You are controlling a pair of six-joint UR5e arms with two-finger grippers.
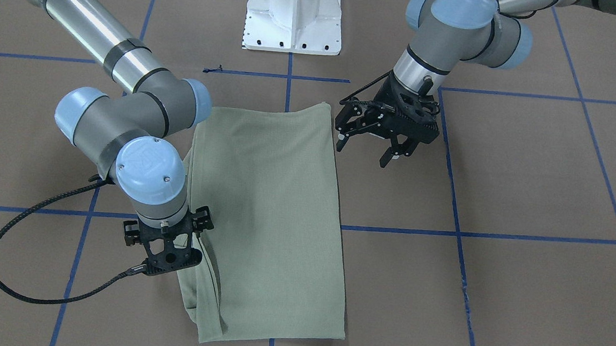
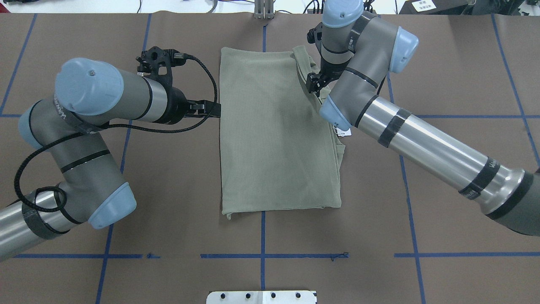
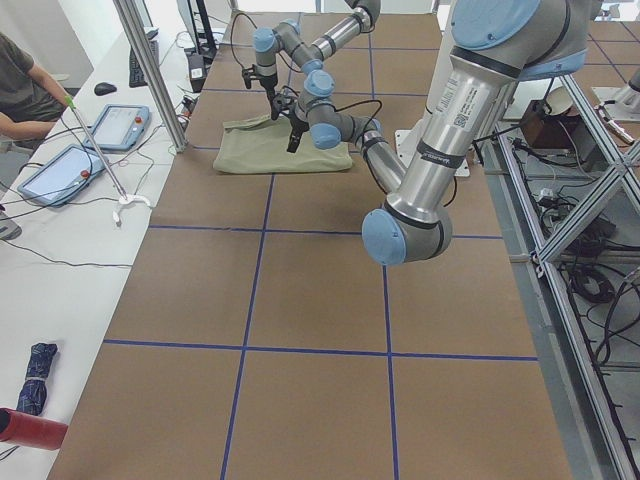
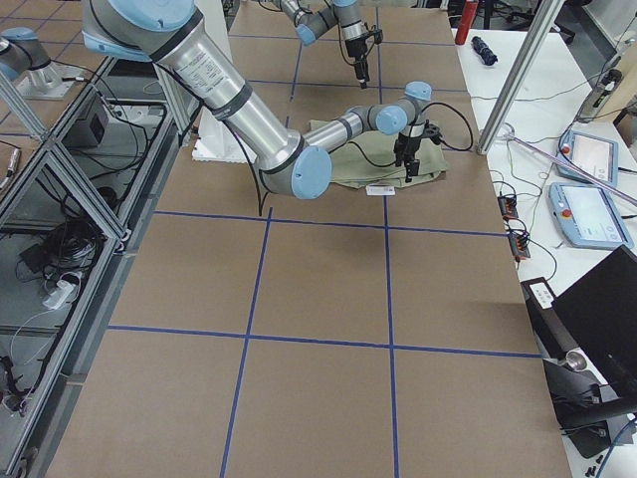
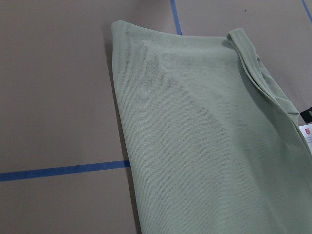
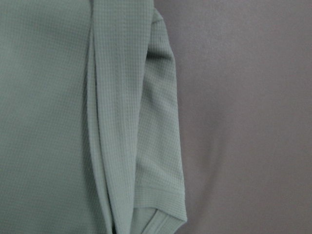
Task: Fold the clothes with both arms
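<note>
The sage-green shirt [image 1: 277, 209] lies flat on the brown table, folded lengthwise into a long rectangle [image 2: 274, 139], with a sleeve folded along one edge [image 6: 122, 122]. Its white hang tag [image 2: 344, 132] pokes out at that edge, beside my right arm. My left gripper [image 1: 366, 147] is open and empty. It hovers just off the shirt's other long edge [image 2: 213, 109], and the left wrist view shows the cloth [image 5: 204, 146]. My right gripper [image 1: 171, 258] points straight down over the sleeve edge [image 2: 315, 82]. It is open.
The white pedestal base [image 1: 294, 15] stands at the robot's side of the table. Blue tape lines [image 1: 448, 232] grid the brown surface. A black cable [image 1: 9, 269] loops beside my right wrist. A seated operator [image 3: 20, 80] and tablets [image 3: 60, 170] are on the side table.
</note>
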